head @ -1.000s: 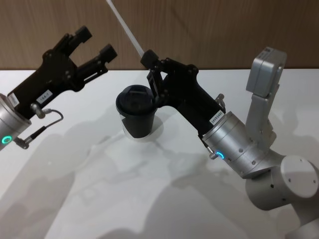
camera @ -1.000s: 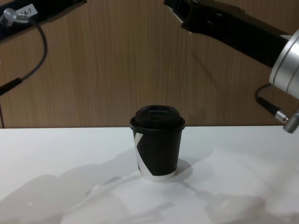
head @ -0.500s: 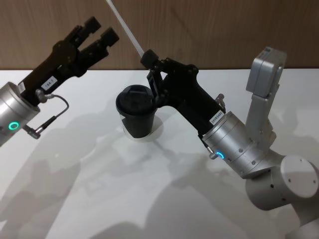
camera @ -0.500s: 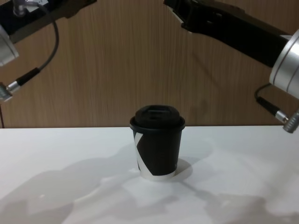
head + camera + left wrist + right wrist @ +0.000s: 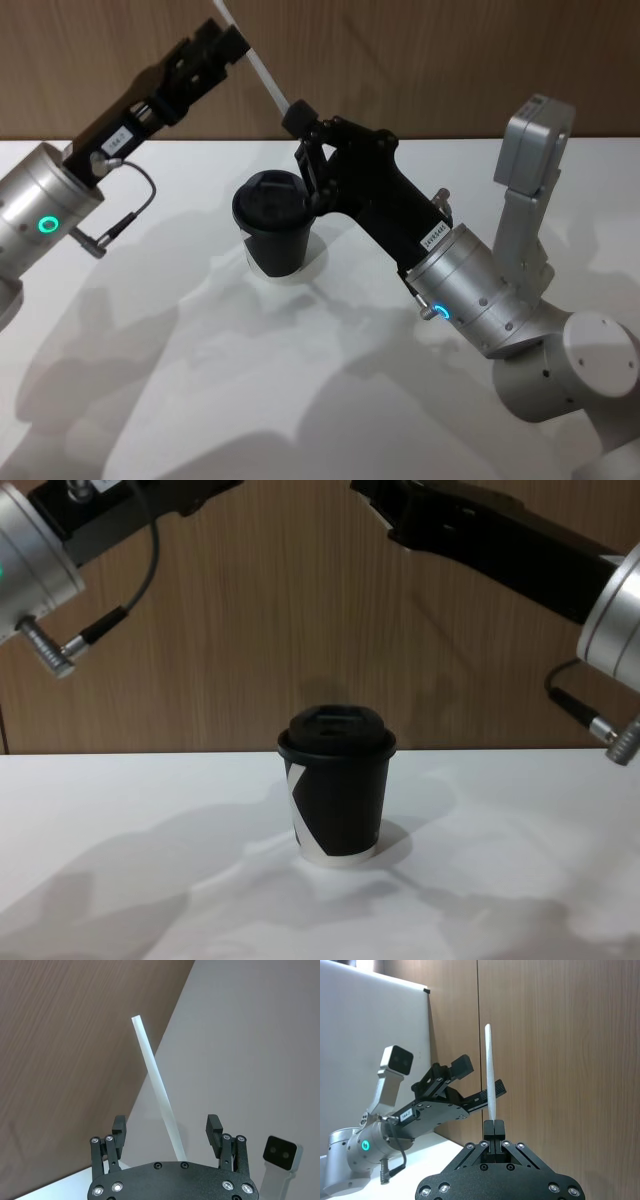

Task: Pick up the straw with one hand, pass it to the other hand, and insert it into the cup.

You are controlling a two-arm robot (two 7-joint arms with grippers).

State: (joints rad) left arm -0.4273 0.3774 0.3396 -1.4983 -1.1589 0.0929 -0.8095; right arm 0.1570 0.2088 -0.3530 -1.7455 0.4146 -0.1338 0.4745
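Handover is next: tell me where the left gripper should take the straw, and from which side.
Take the straw mid-length, above the right gripper, which pinches its lower end. Come from the side, across its length: it is thin, straight and tilted, and the left gripper has open fingers either side. Its lower end should then be free for the cup.

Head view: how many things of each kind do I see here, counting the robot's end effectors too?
Small black paper cup with domed lid: 1
Thin white straw: 1
Black end effectors: 2 (left end effector, right end effector)
Total: 4
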